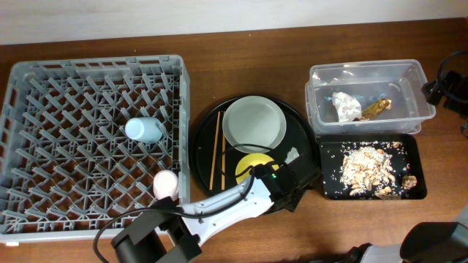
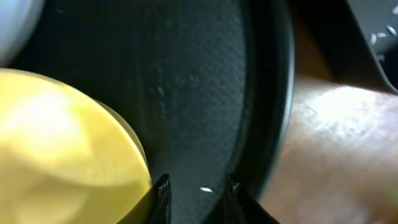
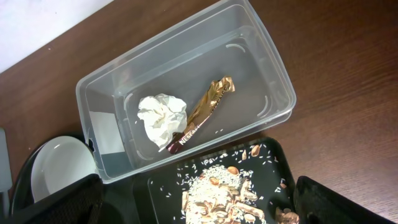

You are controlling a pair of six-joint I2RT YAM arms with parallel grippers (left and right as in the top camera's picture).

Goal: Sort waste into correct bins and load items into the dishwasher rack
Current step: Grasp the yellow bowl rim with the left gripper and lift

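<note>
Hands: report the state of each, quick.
Left hand: open, holding nothing.
Right hand: open wide, holding nothing.

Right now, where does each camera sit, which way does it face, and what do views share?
Overhead: above the table, facing down on dishwasher rack, round black tray, clear tub; left arm shows.
Left wrist: low over the round black tray, facing the yellow bowl; left fingers at bottom.
Right wrist: high, facing down into the clear tub with tissue and gold wrapper; right fingers in bottom corners.
Shared: yellow bowl, overhead and left wrist; clear tub, overhead and right wrist.
</note>
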